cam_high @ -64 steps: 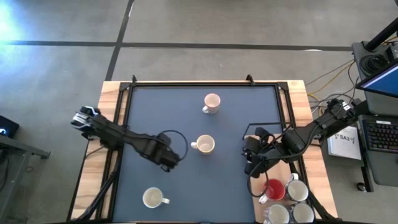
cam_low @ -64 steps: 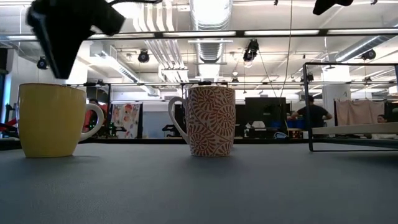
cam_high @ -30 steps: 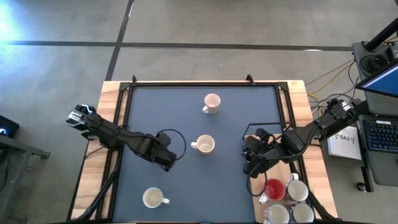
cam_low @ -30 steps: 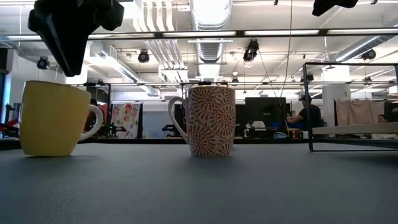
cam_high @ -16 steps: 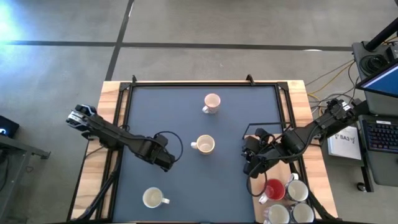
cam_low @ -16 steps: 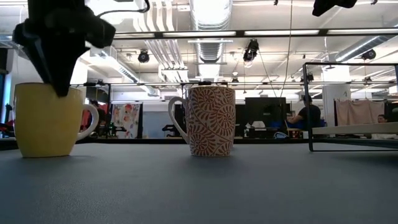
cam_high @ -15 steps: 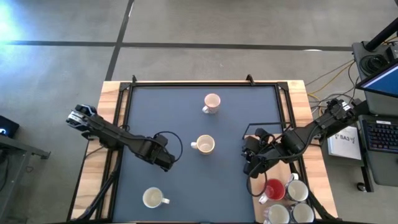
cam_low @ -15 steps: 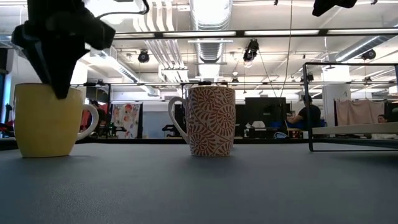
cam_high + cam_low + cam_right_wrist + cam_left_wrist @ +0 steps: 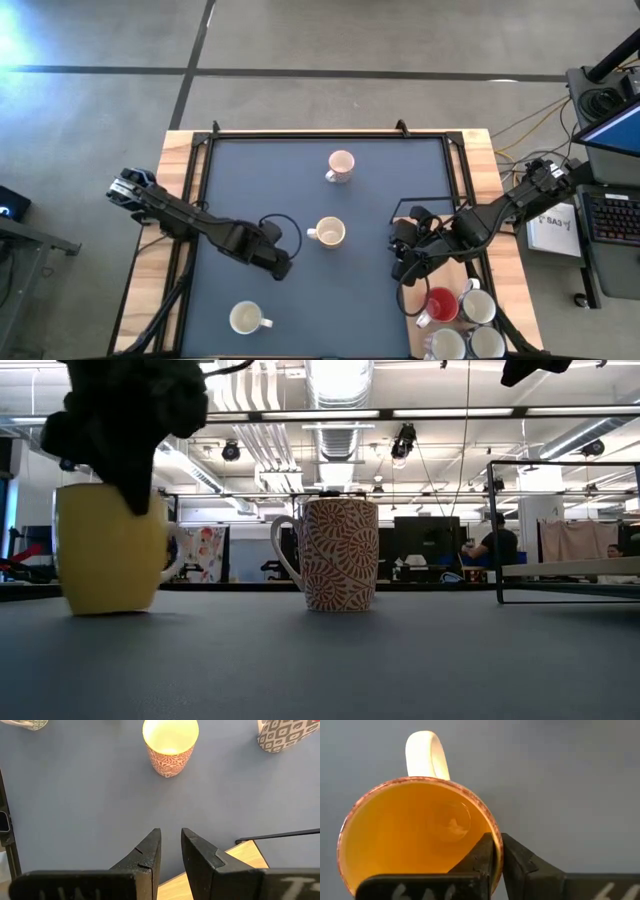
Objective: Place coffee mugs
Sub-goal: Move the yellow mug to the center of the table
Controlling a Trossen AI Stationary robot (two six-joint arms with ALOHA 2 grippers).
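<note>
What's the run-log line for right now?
left end effector: clamped on rim of yellow mug | right end effector: empty, waiting over right side of table | patterned mug: upright, untouched

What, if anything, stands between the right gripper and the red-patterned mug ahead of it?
Nothing visible: only bare mat lies between the right gripper and the red-patterned mug. The left gripper pinches the yellow mug by its rim elsewhere.

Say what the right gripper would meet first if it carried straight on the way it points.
Probably the red-patterned mug: it stands directly ahead of the right gripper, with only bare table mat between, though depth is hard to judge.
</note>
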